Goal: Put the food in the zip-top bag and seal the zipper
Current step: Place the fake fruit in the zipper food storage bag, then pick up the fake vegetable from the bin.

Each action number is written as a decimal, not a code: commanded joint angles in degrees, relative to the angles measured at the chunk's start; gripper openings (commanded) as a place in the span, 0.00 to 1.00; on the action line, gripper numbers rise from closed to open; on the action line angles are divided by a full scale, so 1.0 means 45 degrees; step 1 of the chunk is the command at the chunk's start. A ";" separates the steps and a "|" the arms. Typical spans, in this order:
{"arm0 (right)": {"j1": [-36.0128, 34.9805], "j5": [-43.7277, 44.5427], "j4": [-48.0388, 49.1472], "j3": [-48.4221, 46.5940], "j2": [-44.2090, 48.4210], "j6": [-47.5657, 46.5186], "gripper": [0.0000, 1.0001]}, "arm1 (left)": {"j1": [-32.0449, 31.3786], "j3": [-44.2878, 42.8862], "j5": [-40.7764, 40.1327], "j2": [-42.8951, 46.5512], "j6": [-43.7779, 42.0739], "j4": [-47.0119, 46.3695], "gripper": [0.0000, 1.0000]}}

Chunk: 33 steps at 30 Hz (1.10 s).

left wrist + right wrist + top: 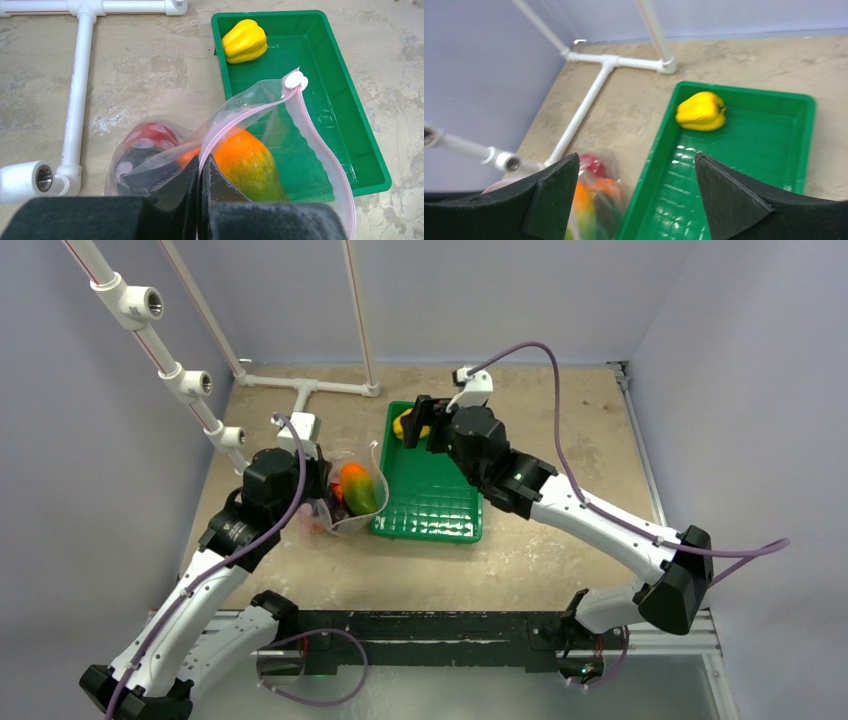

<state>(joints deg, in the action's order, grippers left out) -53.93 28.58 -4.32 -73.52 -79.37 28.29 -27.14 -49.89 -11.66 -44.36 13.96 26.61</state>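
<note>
A yellow pepper (pixel 244 41) lies in the green tray's (pixel 310 45) far corner. Beside the tray, the clear zip-top bag (pixel 250 97), its pink zipper (pixel 227 125) open, holds a green-orange papaya (pixel 250 162).

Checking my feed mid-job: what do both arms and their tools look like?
The left arm and right arm share white link shells and black joint housings. A purple cable trails loosely along each. The left tool and right tool each end in two black, matte, wedge-shaped fingers. No markings are legible.

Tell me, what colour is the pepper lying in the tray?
Yellow. The pepper sits in the green tray; the left wrist view shows it best.
</note>
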 commanded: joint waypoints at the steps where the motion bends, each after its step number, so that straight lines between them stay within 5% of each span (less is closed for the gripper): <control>1: 0.0715 -0.0207 0.0390 -0.0214 -0.0126 -0.0874 0.90 | -0.0022 -0.0008 0.0111 -0.0039 0.0063 -0.0372 0.00; 18: 0.2981 -0.1931 0.0784 -0.2432 -0.3898 -0.1784 0.97 | -0.0025 0.0002 0.0228 -0.0305 0.0092 -0.0434 0.00; 33: 0.3891 -0.1984 0.1506 -0.2427 -0.5606 0.1613 0.99 | -0.0025 0.0049 0.0140 -0.0184 0.0102 -0.0437 0.00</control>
<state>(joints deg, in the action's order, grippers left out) -36.91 18.55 -1.50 -83.83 -105.06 28.69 -27.14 -49.89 -10.92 -46.15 13.98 26.24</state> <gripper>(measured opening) 0.987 0.003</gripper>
